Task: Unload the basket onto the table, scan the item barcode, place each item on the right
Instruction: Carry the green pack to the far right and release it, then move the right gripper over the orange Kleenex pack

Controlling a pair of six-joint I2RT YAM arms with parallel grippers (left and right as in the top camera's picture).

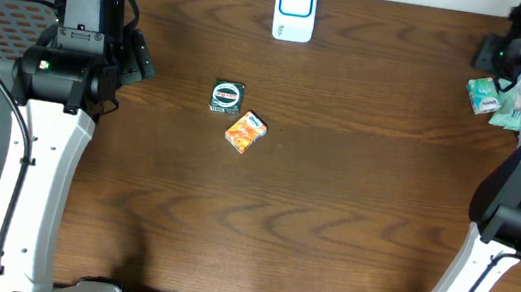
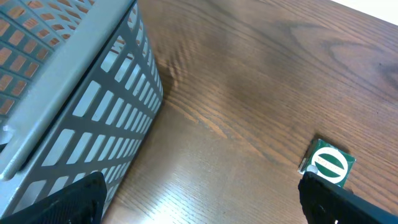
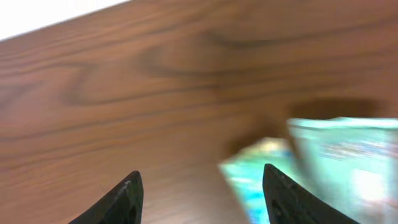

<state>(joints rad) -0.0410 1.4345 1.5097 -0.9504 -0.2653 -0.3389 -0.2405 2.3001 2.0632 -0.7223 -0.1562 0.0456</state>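
Judging by the pose, this is the pick step: no item is at the scanner point(image 1: 295, 7) yet. The green packets point(image 3: 339, 168) lie in a small pile at the counter's point(image 1: 354, 199) far right edge, blurred in the wrist view. The right end effector point(image 3: 200, 193) hangs just beside them, released, with nothing between its jaws. One packet sits right by its right-hand finger, but I can't tell whether they touch.

The next move likely calls for shifting left to the packs mid-counter, clamping one, then carrying it to the scanner at the top centre with the barcode facing it. Barcode side not readable here.

A round-labelled green pack point(image 1: 228, 96) and an orange pack point(image 1: 245, 131) lie mid-counter, touching or nearly so, well apart from the pile. They are below the scanner.

The left end effector point(image 2: 202, 199) is released wide and empty, beside the grey mesh basket point(image 2: 74, 93) at far left.
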